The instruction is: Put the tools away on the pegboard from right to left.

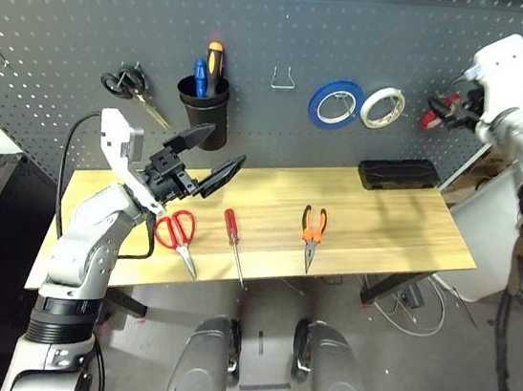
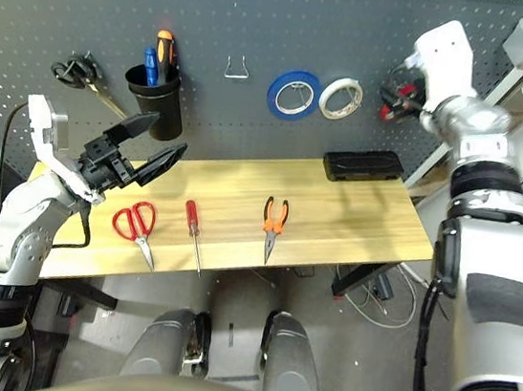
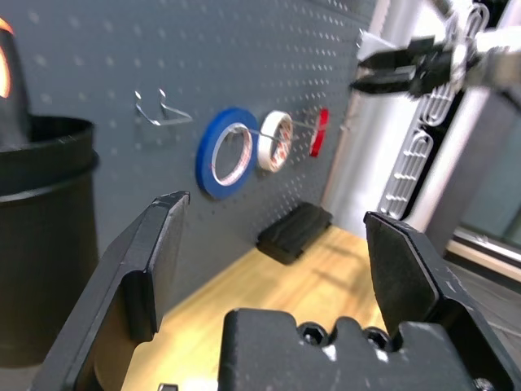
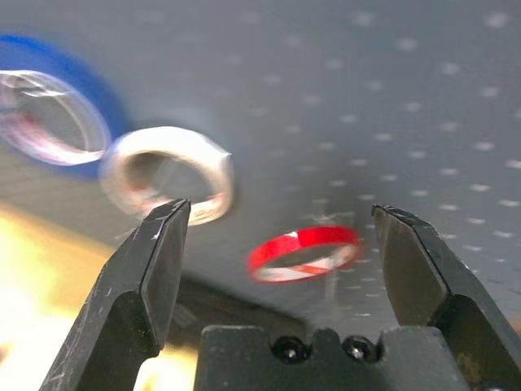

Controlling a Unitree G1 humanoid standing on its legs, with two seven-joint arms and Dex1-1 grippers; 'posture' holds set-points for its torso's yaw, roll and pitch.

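1. Left eye view, far left: black-handled scissors hang on the large dark grey perforated pegboard, beside a black cup that holds blue- and orange-handled tools.
2. Below the cup, the left gripper hovers over the pale wooden tabletop with its two black fingers spread wide and nothing between them.
3. Just under that gripper, red-handled scissors lie flat on the tabletop, blades toward the near edge.
4. Next to the right lies a slim red-handled screwdriver, then orange-and-black-handled pliers, each apart from the others.
5. On the pegboard above them: a bare metal hook, a blue tape roll and a white tape roll, side by side.
6. A flat black box sits on the tabletop at the pegboard's foot, below the rolls.
7. Farthest right, a thin red tape ring hangs on a peg on the pegboard, just beside the white roll.
8. The right gripper is raised in front of the ring, fingers wide apart and clear of it.
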